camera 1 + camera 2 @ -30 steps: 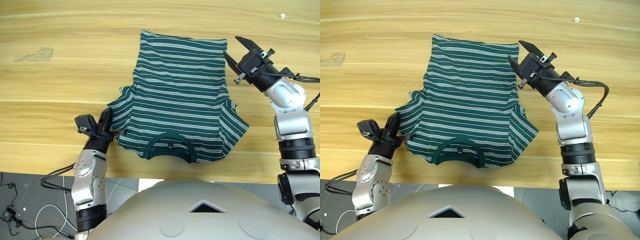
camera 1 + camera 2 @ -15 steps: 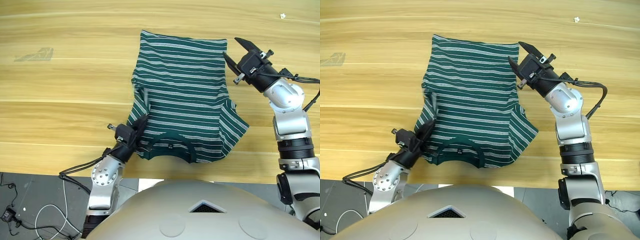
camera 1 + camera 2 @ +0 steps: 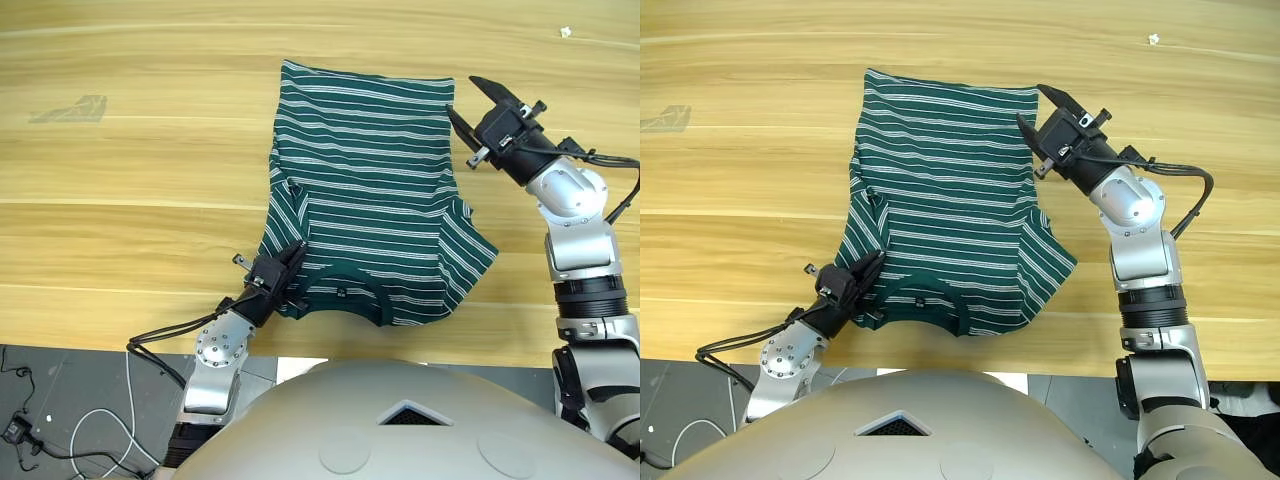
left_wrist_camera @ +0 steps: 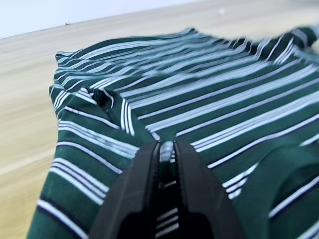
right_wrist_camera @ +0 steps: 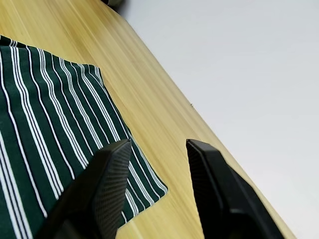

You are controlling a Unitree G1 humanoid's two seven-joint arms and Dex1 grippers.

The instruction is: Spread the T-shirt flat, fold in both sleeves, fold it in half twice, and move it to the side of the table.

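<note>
**Left:** the left gripper [image 3: 284,276] is shown clamped on the edge of the left sleeve [image 3: 282,212], just beside the collar [image 3: 340,292]. Over the past second this sleeve, formerly spread out to the left, has been carried inward. It is now laid over the body of the T-shirt [image 3: 365,170]. The first sleeve fold may therefore be judged nearly complete, with only the release outstanding.

**Centre:** the garment lies flat on the table [image 3: 120,200], with the hem turned away from the robot and the collar at the near edge.

**Right:** the right sleeve [image 3: 472,245] is still spread outward and remains to be folded. The right gripper [image 3: 472,108] is held at the hem's right corner with its fingers apart and nothing between them; its position is unchanged.

**Surface and room:** the table is of pale wood planking. A faint grey mark [image 3: 70,108] is seen at far left and a small white speck [image 3: 565,32] at far right. Below the near table edge, dark floor with cables [image 3: 40,400] is visible.
</note>
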